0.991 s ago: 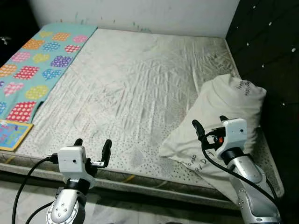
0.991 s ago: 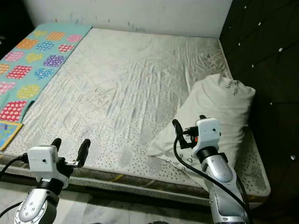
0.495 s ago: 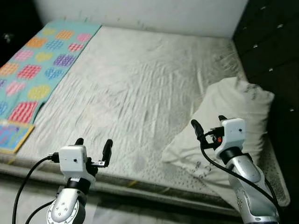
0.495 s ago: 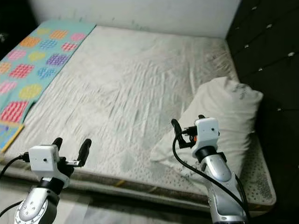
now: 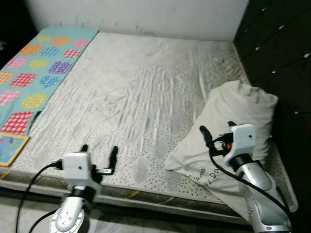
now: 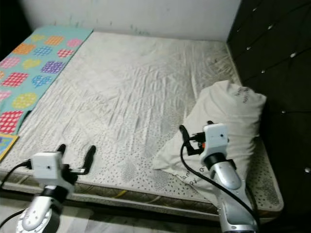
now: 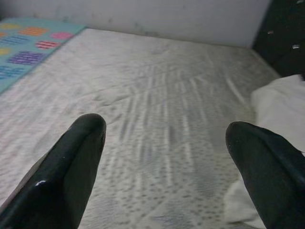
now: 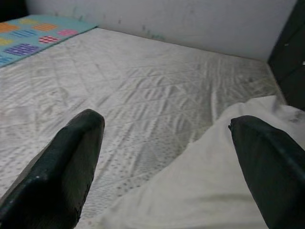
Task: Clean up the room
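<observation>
**A:** What is in front of the robot?

**B:** It is facing a bed [image 5: 141,92] with a bare, wrinkled white mattress. A white pillow [image 5: 233,121] is slumping at the robot's right, against a dark padded headboard [image 5: 277,53]. A turquoise blanket [image 5: 34,68] with coloured patches is lying along the far left edge, and a small picture book [image 5: 9,148] is sitting at the near left corner of the mattress.

**A:** And the arms?

**B:** The left tool [image 5: 98,155] is hovering over the near edge of the bed, its two black fingers spread apart and grasping nothing. The right tool [image 5: 217,133] is hanging just over the pillow's lower slope, also released; the right wrist view is showing pillow cloth between and beneath its spread fingers [image 8: 71,157].

**A:** What could go wrong from here?

**B:** I am judging the pillow to be the likely target. It is soft and loosely filled, so a shallow pinch may be catching only the cover, and the pillow could sag or slip free when lifted. It is also leaning near the bed's right edge, so a sideways nudge could be pushing it into the gap by the headboard. The left arm is low at the mattress edge; stepping forward could be driving it into the bed's side.
</observation>
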`<state>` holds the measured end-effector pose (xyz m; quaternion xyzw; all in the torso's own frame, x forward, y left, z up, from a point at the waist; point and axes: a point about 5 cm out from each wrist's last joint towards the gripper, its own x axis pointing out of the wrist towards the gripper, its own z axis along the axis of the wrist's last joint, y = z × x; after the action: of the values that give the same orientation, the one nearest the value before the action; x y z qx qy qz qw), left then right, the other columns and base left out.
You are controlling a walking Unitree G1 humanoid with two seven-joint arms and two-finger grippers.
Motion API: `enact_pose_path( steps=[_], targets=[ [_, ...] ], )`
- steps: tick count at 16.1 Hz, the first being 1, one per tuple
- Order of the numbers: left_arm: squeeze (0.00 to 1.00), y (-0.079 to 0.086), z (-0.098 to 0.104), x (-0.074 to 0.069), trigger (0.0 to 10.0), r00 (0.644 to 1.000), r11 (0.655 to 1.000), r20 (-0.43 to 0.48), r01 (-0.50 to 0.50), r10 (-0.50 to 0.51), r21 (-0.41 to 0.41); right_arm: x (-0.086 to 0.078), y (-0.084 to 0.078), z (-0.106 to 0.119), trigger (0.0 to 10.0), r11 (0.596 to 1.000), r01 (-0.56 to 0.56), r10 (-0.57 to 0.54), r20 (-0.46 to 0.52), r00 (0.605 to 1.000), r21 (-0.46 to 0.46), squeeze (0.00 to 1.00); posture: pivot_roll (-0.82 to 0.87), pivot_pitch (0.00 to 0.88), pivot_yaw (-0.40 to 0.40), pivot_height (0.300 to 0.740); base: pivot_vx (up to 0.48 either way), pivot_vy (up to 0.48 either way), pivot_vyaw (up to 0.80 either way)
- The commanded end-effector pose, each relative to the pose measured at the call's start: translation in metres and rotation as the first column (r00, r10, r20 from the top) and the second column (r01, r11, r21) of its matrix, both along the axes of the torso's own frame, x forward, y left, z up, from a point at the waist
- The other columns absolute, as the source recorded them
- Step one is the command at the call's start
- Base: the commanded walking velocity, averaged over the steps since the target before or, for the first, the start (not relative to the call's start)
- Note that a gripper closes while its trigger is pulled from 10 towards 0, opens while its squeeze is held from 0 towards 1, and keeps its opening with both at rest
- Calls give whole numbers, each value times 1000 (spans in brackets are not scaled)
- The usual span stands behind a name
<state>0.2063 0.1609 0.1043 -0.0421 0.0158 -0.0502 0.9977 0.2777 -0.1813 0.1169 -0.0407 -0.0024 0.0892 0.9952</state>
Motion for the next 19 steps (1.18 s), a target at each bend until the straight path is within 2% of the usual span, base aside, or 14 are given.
enact_pose_path(
  steps=[1,5,7,16,19],
  targets=[
    [0,3,0,-1,10000,1000,1000,-6,-1,1,8,0,2,0,10000,1000,-3,3,-2,1000,-4,0,-117,121,-15,740,289,0,0],
    [0,2,-1,-1,10000,1000,1000,-9,7,-7,8,1,3,-1,10000,1000,-4,4,-4,1000,-1,0,-117,126,-13,740,302,0,0],
    [0,2,-1,-1,10000,1000,1000,-13,8,-8,9,1,3,-2,10000,1000,-6,6,-8,1000,-1,0,-113,124,-15,740,293,0,-659],
    [0,3,-5,0,10000,999,999,-40,-29,30,17,4,6,0,10000,1000,-27,27,2,1000,-8,0,-110,120,-24,740,0,0,-70],
    [0,3,-4,0,10000,999,999,-37,-31,32,16,5,7,0,10000,999,-33,33,4,999,-11,0,-110,120,-26,740,0,-317,0]
  ],
)
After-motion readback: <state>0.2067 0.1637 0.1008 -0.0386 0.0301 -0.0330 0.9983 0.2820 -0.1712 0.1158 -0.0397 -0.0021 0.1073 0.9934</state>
